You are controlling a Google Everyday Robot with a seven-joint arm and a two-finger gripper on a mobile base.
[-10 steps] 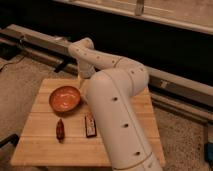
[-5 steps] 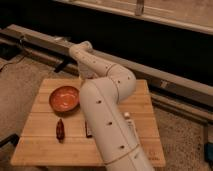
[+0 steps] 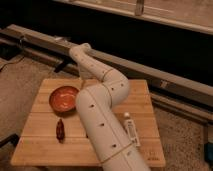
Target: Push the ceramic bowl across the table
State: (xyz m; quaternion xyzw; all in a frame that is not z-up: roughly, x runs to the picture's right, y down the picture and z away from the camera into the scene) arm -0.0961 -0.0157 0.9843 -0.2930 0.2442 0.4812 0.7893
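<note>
Reaching over the table (image 3: 45, 142), the gripper (image 3: 83, 82) is held just frame-right of the ceramic bowl (image 3: 64, 98), presumably for a sideways shove; its opening cannot be told.

1. Bowl (image 3: 64, 98): orange-red with a darker rim.
2. Counter (image 3: 145, 100): light wooden planks.
3. Arm (image 3: 102, 122): white, dotted with dark holes.
4. Gripper (image 3: 82, 79), far side, just right of the bowl: pale.
</note>
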